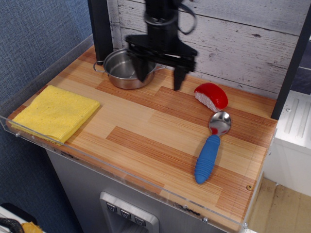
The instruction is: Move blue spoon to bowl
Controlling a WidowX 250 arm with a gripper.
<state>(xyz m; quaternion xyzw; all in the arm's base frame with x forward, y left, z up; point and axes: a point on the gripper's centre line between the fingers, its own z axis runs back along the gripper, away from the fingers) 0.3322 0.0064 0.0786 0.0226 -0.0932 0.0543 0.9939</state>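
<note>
We see our gripper point(160, 77) wide open beside the bowl point(122, 70), the blue spoon point(212, 147) at four o'clock

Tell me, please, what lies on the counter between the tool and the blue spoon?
In the only view, the open tool hangs beside the bowl. Between it and the blue spoon sits a red-and-white object, just behind the spoon's head; otherwise bare wood.

Wooden striped tabletop point(146, 126) carrying a steel bowl point(121, 70) at the rear, a yellow cloth point(56, 112) at left, a red-and-white object point(211, 96) and a blue spoon point(211, 147) at right.
</note>
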